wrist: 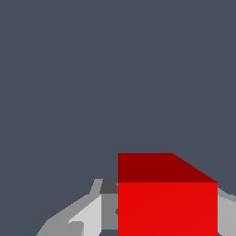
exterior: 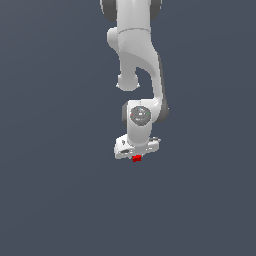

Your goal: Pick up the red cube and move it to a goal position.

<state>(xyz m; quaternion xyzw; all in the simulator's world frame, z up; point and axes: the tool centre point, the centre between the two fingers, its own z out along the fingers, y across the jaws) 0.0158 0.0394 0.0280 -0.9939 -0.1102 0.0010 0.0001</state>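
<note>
Overhead, white Panda arm (exterior: 136, 75) hangs down over plain grey floor (exterior: 50, 200); gripper (exterior: 136, 158) closed on red cube (exterior: 136, 158), cube tucked right beneath hand; wrist view: red cube (wrist: 167, 207) between grey fingers (wrist: 87, 219), touching both sides

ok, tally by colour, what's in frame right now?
Red: 1, the red cube, sitting between the fingers of the gripper
White: 1, the arm
Total: 2
</note>
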